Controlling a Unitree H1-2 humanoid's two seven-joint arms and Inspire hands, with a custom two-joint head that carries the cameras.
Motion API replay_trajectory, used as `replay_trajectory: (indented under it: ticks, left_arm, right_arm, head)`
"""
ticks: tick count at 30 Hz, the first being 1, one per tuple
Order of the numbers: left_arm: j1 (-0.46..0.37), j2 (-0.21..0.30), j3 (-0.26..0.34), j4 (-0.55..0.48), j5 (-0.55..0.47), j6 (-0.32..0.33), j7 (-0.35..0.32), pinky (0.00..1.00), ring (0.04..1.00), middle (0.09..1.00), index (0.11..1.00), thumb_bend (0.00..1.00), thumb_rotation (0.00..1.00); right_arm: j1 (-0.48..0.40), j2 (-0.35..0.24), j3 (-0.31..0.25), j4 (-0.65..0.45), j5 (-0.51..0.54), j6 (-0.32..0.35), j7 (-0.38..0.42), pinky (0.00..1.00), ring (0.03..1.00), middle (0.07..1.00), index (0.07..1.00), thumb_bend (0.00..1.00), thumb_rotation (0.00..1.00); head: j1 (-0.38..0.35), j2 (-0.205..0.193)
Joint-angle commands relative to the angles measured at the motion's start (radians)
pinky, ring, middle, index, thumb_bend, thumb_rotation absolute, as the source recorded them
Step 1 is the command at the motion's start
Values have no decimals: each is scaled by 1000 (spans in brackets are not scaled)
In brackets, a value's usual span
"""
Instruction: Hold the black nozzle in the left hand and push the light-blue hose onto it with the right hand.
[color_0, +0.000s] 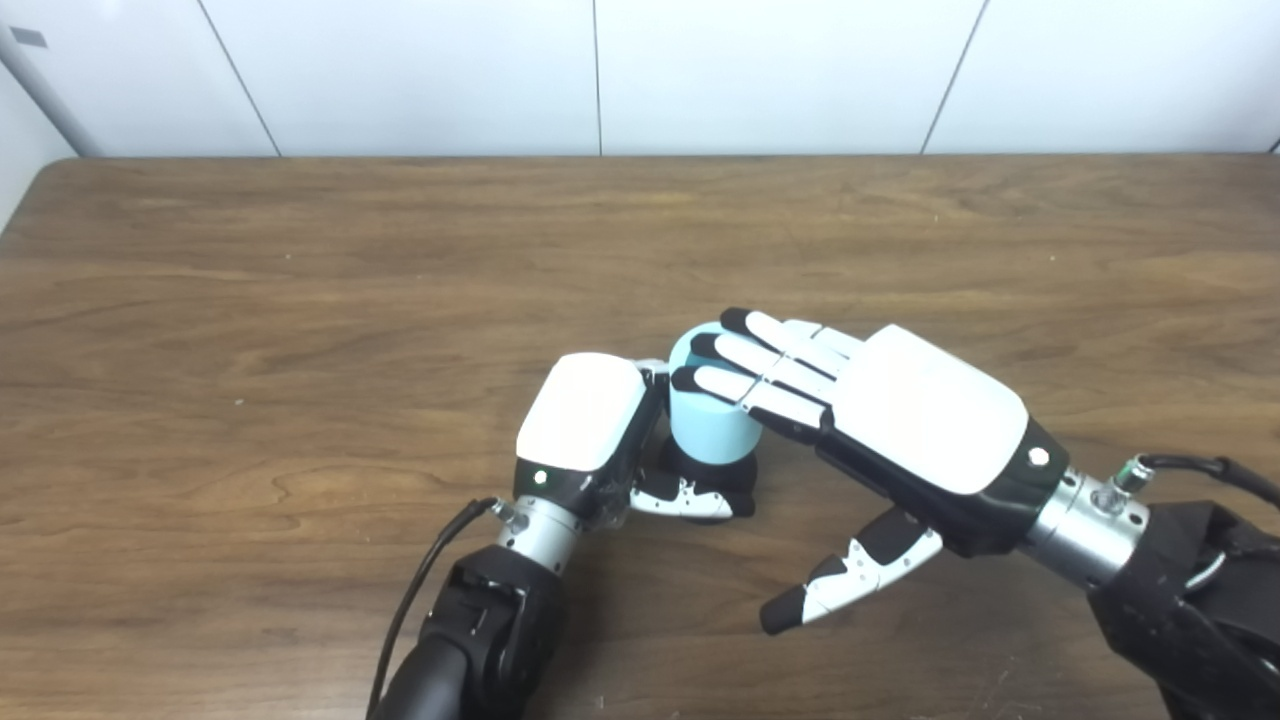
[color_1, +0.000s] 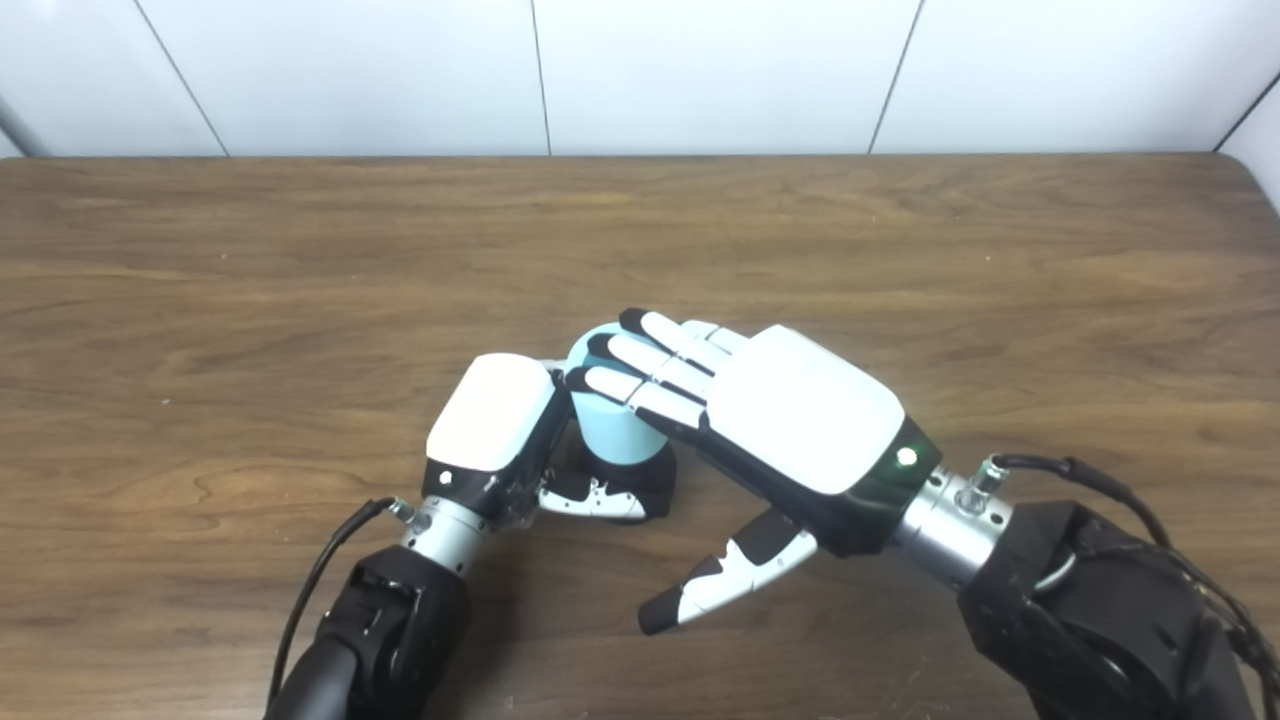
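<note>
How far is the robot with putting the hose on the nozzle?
Nearly done, it seems. The light-blue hose already stands on the black nozzle, which the left hand grips at the base. The right hand rests flat fingers on the hose top. What may remain is a final push and letting go.

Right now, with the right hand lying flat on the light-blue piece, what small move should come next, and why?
Probably a short straight press down. The right hand rests open with its fingers flat on top of the light-blue hose, which stands upright on the black nozzle clasped by the left hand. Whether the hose is fully seated cannot be seen.
</note>
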Motion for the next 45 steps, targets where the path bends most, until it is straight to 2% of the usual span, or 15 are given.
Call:
replay_trajectory:
  ticks: [1, 11, 20, 30, 38, 45]
  left_arm:
    - [3, 8, -3, 9, 27, 14, -23, 448, 511, 513, 477, 521, 0]
    - [2, 1, 2, 4, 25, 22, -26, 451, 508, 490, 485, 523, 0]
    - [7, 7, 8, -18, 21, 24, -47, 454, 520, 537, 465, 516, 0]
    - [10, 14, 13, -26, 16, 15, -60, 455, 520, 525, 472, 519, 0]
    - [6, 14, 11, -21, 20, 15, -60, 456, 515, 515, 477, 521, 0]
    - [10, 15, 13, -26, 17, 12, -52, 436, 500, 466, 496, 524, 0]
  right_arm:
    - [31, -37, 21, 33, -23, -20, 55, 891, 961, 960, 886, 715, 852]
    - [40, -49, 35, 44, -24, -12, 61, 877, 959, 944, 881, 716, 862]
    - [57, -45, 75, 58, -47, -5, 60, 848, 928, 916, 863, 721, 852]
    - [62, -38, 113, 59, -69, 20, 83, 866, 935, 929, 882, 712, 862]
    - [75, -47, 111, 68, -73, 20, 72, 882, 944, 931, 892, 709, 865]
    - [115, -65, 104, 77, -68, 19, 53, 891, 951, 943, 900, 705, 854]
  head:
    - [3, 0]
    - [21, 2]
    - [19, 2]
    - [21, 4]
    - [17, 5]
    - [17, 8]
